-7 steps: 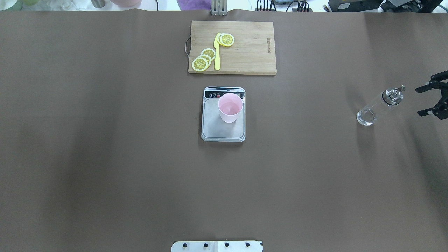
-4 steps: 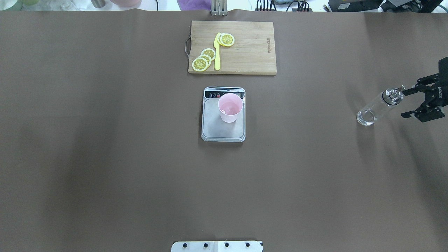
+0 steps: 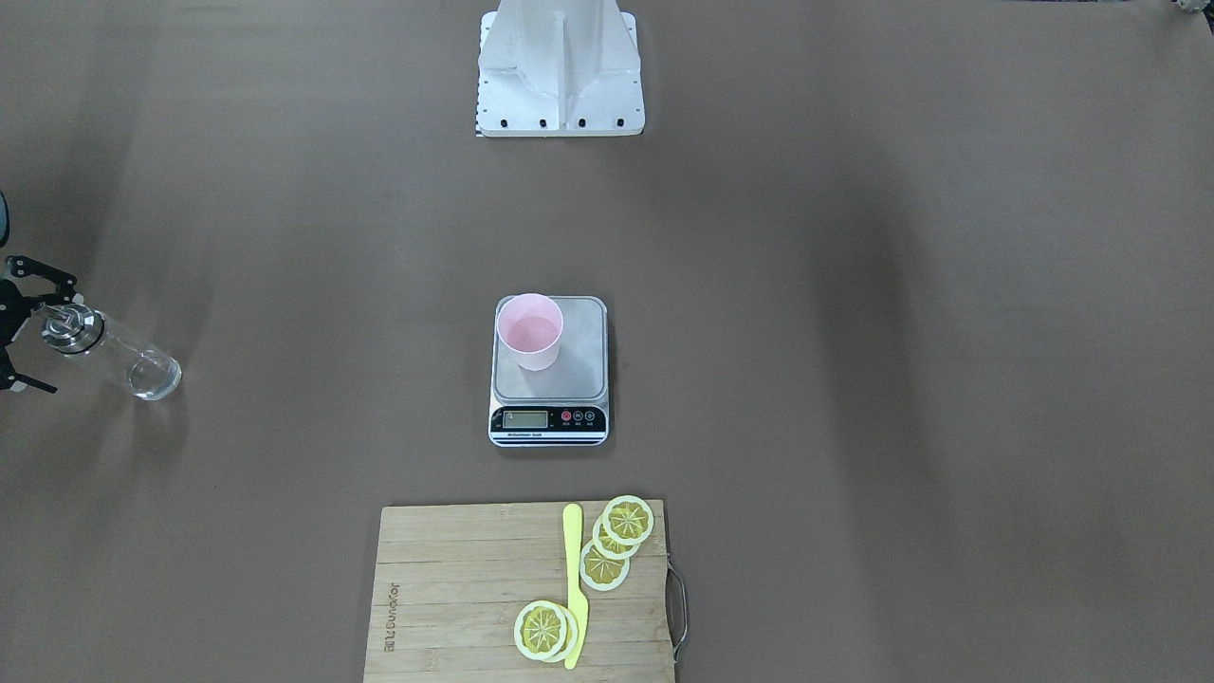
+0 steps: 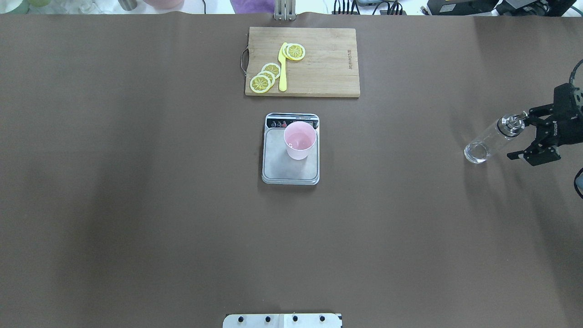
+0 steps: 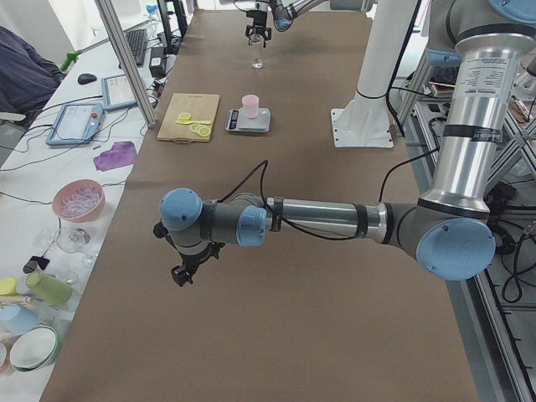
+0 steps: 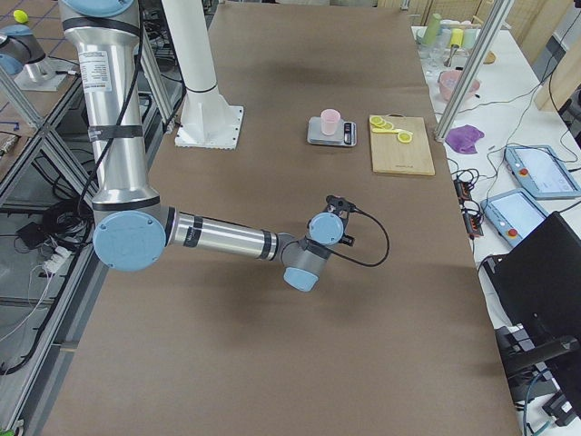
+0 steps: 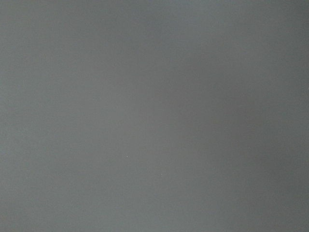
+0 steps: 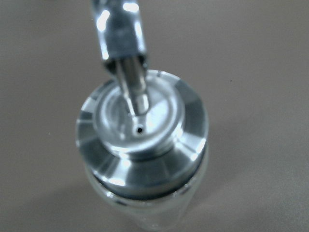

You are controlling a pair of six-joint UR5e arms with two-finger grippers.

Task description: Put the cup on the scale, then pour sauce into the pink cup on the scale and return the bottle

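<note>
Right wrist view: bottle [image 8: 140,154] cap end-on, spout hole visible; overhead shows glass side instead. Bottle upright on surface [image 4: 410,205], far right; long axis vertical, spout up. Right end effector [image 4: 516,134] spread, by cap. Left end effector [image 5: 186,270]: cannot tell.

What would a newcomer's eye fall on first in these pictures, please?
The pink cup standing on the steel scale at the middle of the table draws the eye first. Next comes the clear bottle at the robot's far right, with the open right gripper close by its top. Beyond the scale lies a wooden cutting board bearing lemon slices.
</note>
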